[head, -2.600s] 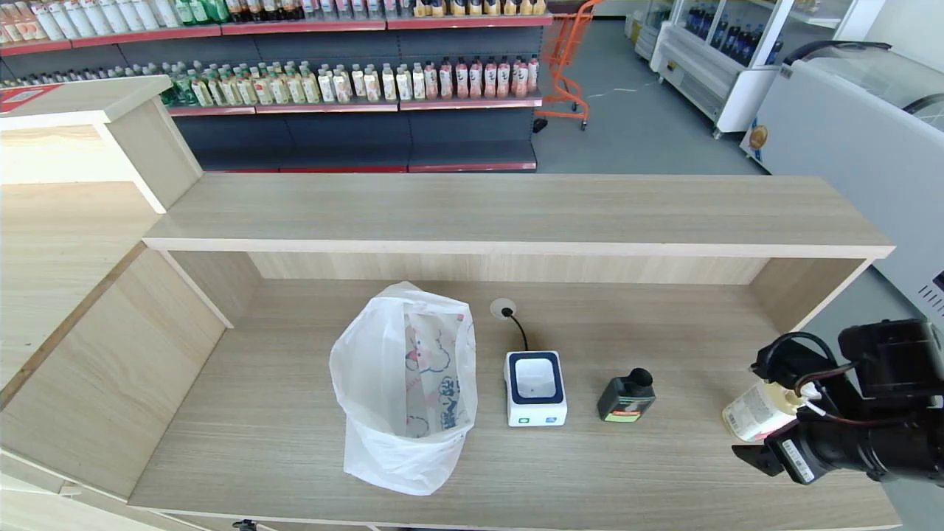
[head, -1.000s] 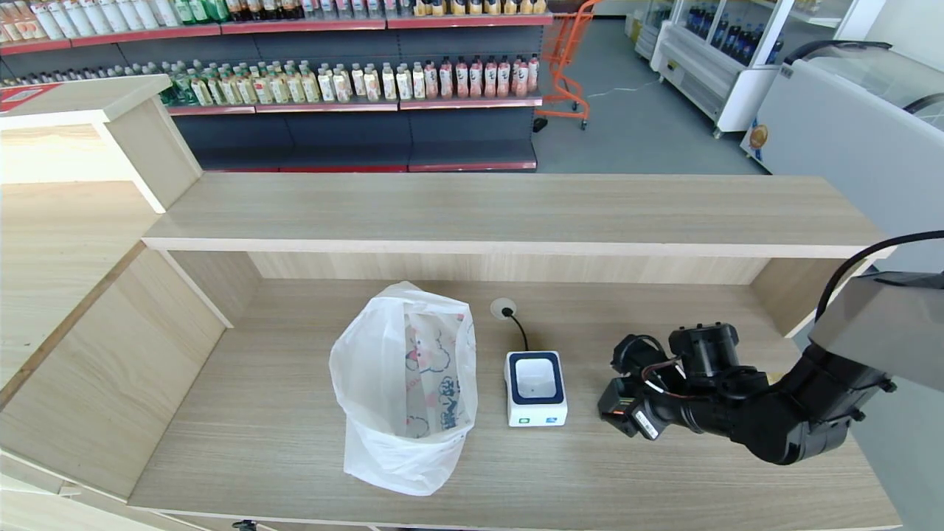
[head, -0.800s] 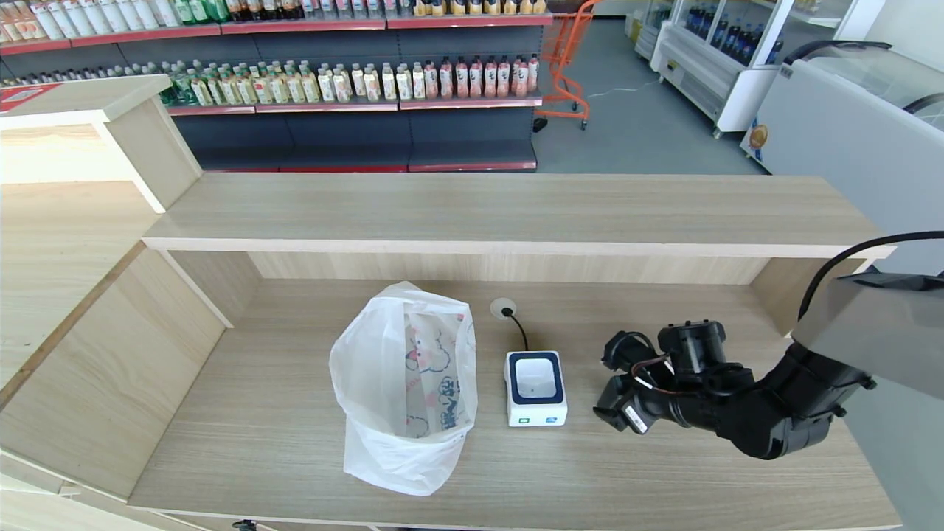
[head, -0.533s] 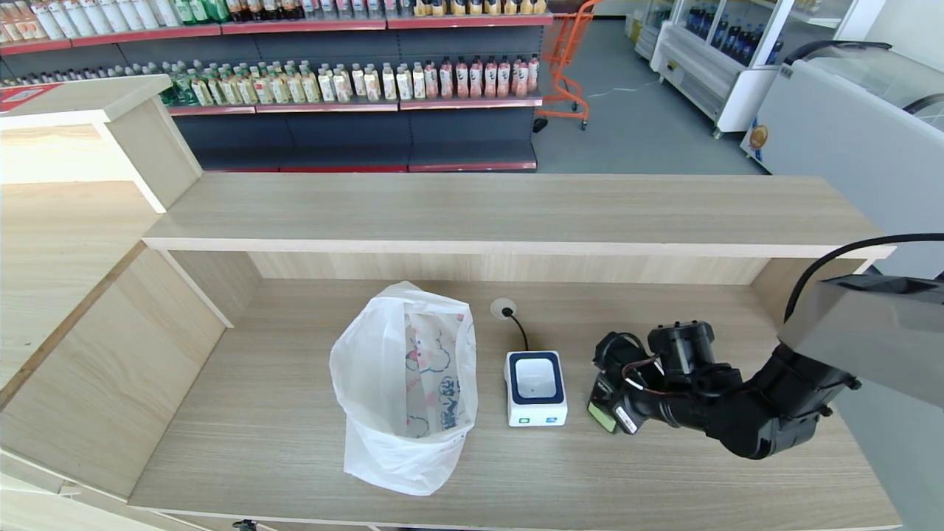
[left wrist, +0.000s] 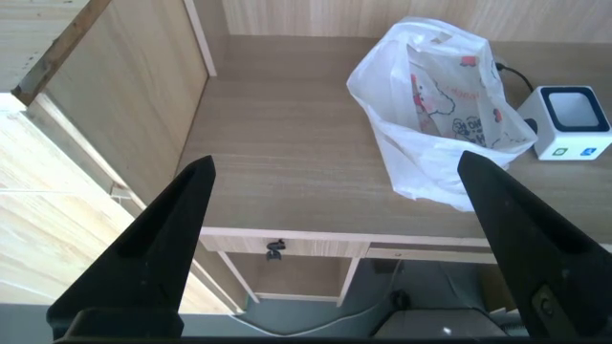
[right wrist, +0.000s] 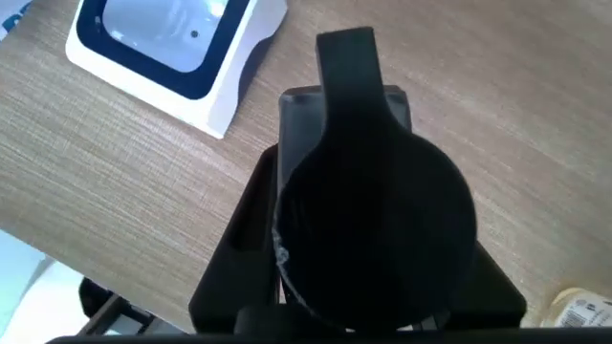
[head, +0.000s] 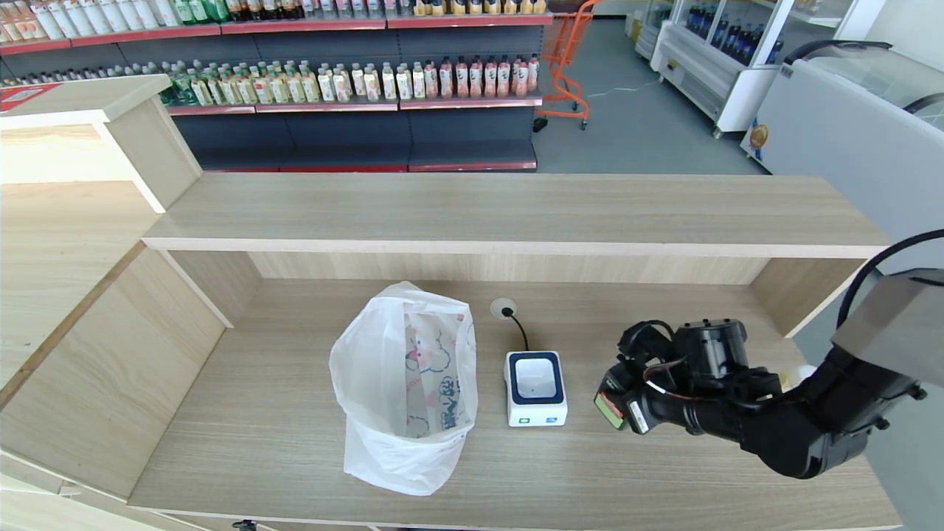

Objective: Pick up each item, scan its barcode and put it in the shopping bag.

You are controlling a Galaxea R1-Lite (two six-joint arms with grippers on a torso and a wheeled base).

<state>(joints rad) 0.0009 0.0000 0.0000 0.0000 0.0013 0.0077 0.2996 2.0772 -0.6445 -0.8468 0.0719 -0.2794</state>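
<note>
My right gripper [head: 625,402] is shut on the black bottle [head: 609,404]. It holds the bottle tipped on its side just right of the white barcode scanner [head: 536,387], with the red and green label facing the scanner. In the right wrist view the bottle's round black cap [right wrist: 373,229] is close up, and the scanner [right wrist: 172,48] lies beyond it. The white shopping bag [head: 404,387] stands open left of the scanner with a printed packet inside. My left gripper [left wrist: 337,167] hangs open off the counter's front left, with the bag [left wrist: 440,124] ahead.
A white bottle [head: 798,375] stands at the counter's right end, mostly behind my right arm, and it is well to the right of the held bottle. The scanner's cable [head: 516,328] runs to a hole at the back. A raised shelf [head: 516,214] overhangs the rear.
My right arm came from the white bottle to the black bottle and closed on it. It has just tipped the bottle.
</note>
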